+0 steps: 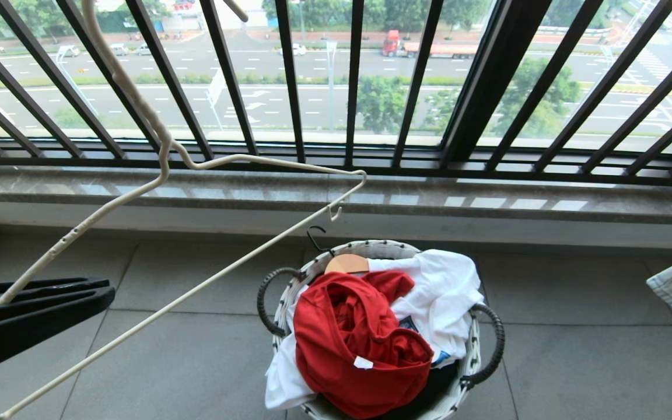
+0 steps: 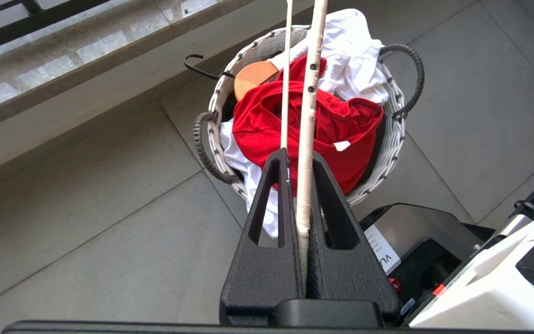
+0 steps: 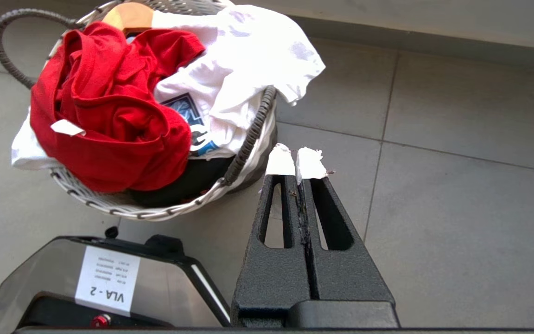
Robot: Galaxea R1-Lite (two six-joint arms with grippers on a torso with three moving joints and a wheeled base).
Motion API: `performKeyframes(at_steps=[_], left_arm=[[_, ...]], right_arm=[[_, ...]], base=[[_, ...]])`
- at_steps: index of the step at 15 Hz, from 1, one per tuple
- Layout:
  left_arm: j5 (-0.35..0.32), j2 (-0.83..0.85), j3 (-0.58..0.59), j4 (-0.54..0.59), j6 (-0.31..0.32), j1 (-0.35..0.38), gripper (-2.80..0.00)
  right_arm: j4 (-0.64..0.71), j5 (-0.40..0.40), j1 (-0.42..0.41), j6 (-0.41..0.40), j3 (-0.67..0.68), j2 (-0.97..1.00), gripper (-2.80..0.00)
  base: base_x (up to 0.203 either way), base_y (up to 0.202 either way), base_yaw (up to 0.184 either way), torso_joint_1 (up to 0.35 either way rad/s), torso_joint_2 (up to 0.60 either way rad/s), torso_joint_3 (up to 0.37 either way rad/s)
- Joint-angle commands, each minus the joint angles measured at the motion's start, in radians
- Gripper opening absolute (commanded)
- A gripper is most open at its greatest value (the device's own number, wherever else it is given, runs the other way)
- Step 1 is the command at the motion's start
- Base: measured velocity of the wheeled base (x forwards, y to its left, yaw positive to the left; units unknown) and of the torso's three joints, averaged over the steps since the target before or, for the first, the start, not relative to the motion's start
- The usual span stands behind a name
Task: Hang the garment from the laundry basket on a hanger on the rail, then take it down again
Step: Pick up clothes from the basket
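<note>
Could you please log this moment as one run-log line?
left gripper: shut on hanger | right gripper: shut, empty | red T-shirt: in basket

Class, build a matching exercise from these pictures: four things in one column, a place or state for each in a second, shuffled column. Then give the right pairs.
Things
1. red crumpled T-shirt
2. thin cream-white wire hanger
3. right tool
4. light-wood hanger

Places or states
A. shut, holding nothing, over the floor tiles beside the basket
B. clamped in the left tool
C. on top of the heap in the round white woven basket
D. tucked at the basket's rim, its black hook poking out

Pairs: 1-C, 2-B, 3-A, 4-D
</note>
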Motion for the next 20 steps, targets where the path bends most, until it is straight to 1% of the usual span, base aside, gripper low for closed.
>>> performKeyframes(at_steps=[1,3,4,7,9,11,13,17,20], left_arm=[[0.054,0.025,-0.019,0.0,-0.001,0.001,-2.8],[0.114,0.034,-0.043,0.005,-0.001,0.001,-2.8],[0.139,0.038,-0.046,0.006,-0.001,0.001,-2.8],[0.167,0.046,-0.049,0.006,-0.001,0.001,-2.8],[0.178,0.052,-0.05,0.005,-0.001,0.006,-2.8],[0.178,0.068,-0.049,0.004,-0.007,0.009,-2.8],[0.175,0.084,-0.05,0.004,-0.012,0.041,-2.8],[0.174,0.097,-0.046,0.0,-0.013,0.043,-2.8],[0.174,0.107,-0.042,0.0,-0.016,0.043,-2.8]], right_arm=[[-0.08,0.053,0.043,-0.015,-0.057,0.372,-2.8],[-0.168,0.076,0.107,-0.025,-0.138,0.584,-2.8],[-0.198,0.078,0.15,-0.03,-0.201,0.681,-2.8],[-0.244,0.066,0.274,-0.038,-0.409,0.91,-2.8],[-0.247,0.05,0.349,-0.042,-0.472,0.99,-2.8],[-0.194,0.021,0.387,-0.044,-0.492,1.0,-2.8],[-0.143,0.015,0.404,-0.052,-0.493,1.047,-2.8],[0.046,-0.004,0.45,-0.101,-0.516,1.057,-2.8],[0.098,-0.03,0.472,-0.103,-0.519,1.074,-2.8]], base=[[0.0,0.0,0.0,0.0,0.0,0.0],[0.0,0.0,0.0,0.0,0.0,0.0],[0.0,0.0,0.0,0.0,0.0,0.0],[0.0,0.0,0.0,0.0,0.0,0.0],[0.0,0.0,0.0,0.0,0.0,0.0],[0.0,0.0,0.0,0.0,0.0,0.0],[0.0,0.0,0.0,0.0,0.0,0.0],[0.0,0.0,0.0,0.0,0.0,0.0],[0.0,0.0,0.0,0.0,0.0,0.0]])
